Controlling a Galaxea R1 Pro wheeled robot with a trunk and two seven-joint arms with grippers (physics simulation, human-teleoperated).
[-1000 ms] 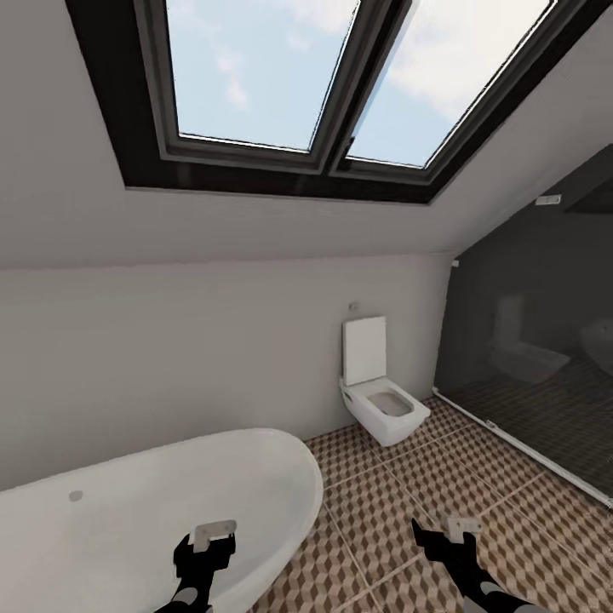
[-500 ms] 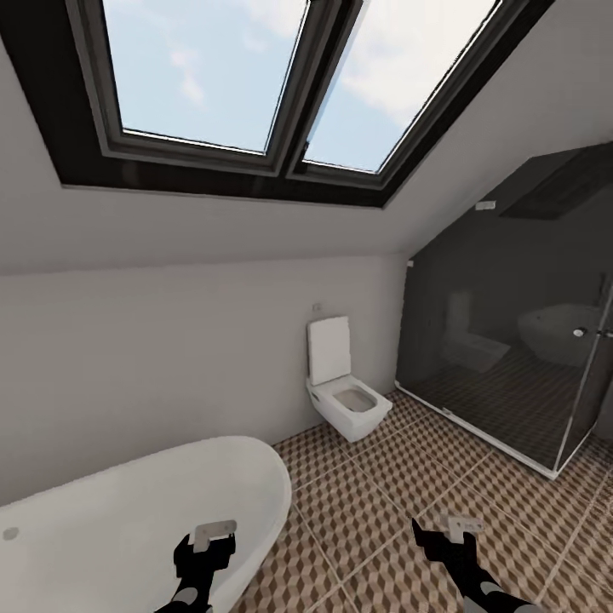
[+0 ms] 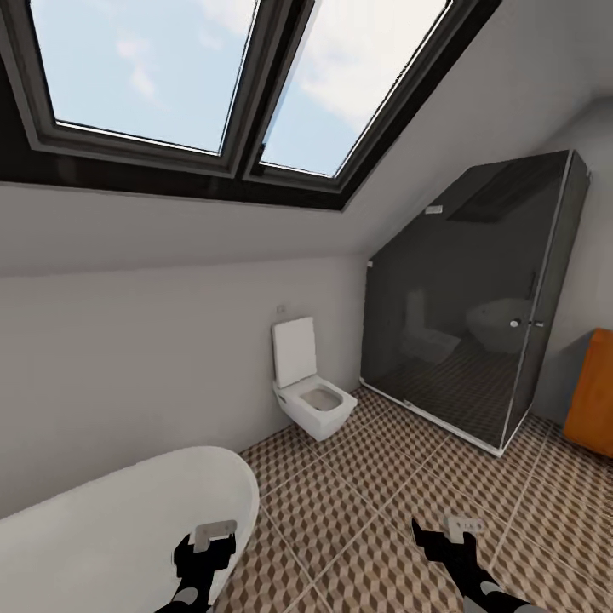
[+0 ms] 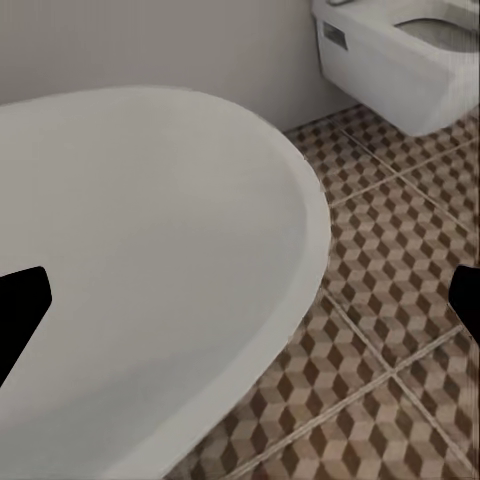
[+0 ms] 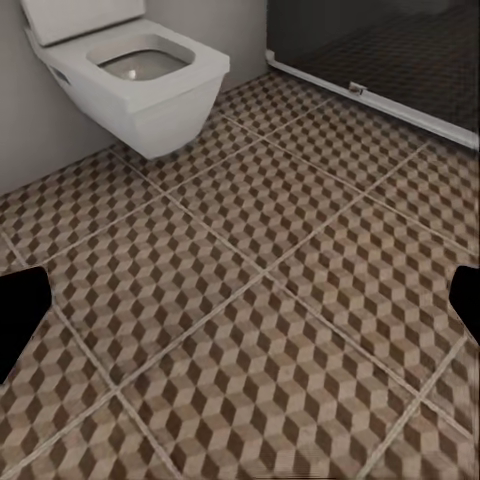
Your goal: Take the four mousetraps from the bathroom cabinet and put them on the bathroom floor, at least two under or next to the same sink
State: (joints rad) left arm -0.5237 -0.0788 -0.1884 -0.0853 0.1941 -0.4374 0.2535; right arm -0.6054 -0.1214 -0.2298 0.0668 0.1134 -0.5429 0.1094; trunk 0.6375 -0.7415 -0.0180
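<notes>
**Now facing the bathroom's far wall, both grippers empty**

Lower left of the head view, a white bathtub point(image 3: 102, 528) curves in, with the left gripper point(image 3: 204, 558) above its rim, jaws spread wide and holding nothing. Two skylights point(image 3: 221, 81) span the upper left and centre. A white toilet point(image 3: 311, 400) hangs on the wall at centre, above the cube-patterned floor point(image 3: 366, 519). Lower right, the right gripper point(image 3: 447, 545) hangs over the tiles, also wide open and empty. A dark glass shower stall point(image 3: 468, 315) stands right of centre. At the right edge, an orange-brown cabinet point(image 3: 593, 396) shows partly, just beside the stall; no mousetraps can be made out.
</notes>
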